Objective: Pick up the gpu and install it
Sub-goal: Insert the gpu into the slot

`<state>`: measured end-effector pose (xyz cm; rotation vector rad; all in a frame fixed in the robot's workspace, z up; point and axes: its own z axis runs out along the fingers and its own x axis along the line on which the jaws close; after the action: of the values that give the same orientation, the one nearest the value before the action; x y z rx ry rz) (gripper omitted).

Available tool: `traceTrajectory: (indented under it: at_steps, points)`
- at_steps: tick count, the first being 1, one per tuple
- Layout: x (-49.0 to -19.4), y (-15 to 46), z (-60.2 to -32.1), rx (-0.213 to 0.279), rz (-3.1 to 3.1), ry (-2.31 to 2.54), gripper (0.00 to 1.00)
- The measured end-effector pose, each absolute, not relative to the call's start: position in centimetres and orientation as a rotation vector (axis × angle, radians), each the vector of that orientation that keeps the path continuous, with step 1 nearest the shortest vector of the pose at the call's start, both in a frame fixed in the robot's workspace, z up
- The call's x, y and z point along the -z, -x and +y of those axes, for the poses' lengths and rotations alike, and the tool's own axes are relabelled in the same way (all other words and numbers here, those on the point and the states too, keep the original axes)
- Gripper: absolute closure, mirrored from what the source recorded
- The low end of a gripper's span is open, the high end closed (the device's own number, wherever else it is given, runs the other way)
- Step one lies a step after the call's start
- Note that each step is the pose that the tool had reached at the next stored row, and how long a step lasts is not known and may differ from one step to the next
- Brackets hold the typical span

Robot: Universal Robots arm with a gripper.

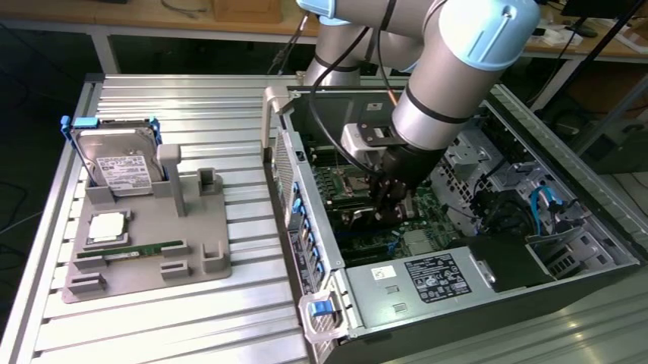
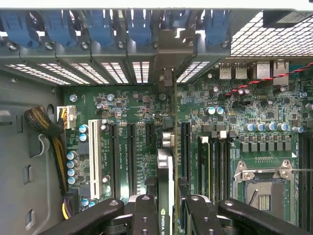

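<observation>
Two black fingers (image 2: 145, 215) of the pincer (image 2: 166, 203) are clamping the gpu (image 2: 165, 166), a thin dark card with a silvery bracket, edge-on between them. Card is extending straight ahead of the pincer, over the green motherboard (image 2: 127, 107) inside the open black metal computer case (image 1: 618, 262).

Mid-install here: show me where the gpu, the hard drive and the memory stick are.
gpu (image 2: 165, 186): wrist view, on the card's narrow edge, seen edge-on.
hard drive (image 1: 124, 173): exterior view, on its white label.
memory stick (image 1: 132, 249): exterior view, on the middle of the green strip.
</observation>
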<state>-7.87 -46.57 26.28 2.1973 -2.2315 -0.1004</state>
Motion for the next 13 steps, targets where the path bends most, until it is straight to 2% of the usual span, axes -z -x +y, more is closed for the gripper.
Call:
traceTrajectory:
  at_steps: [13]
  points:
    - [-26.13,7.87,-46.57,0.101,-2.232,-2.198,0.73]
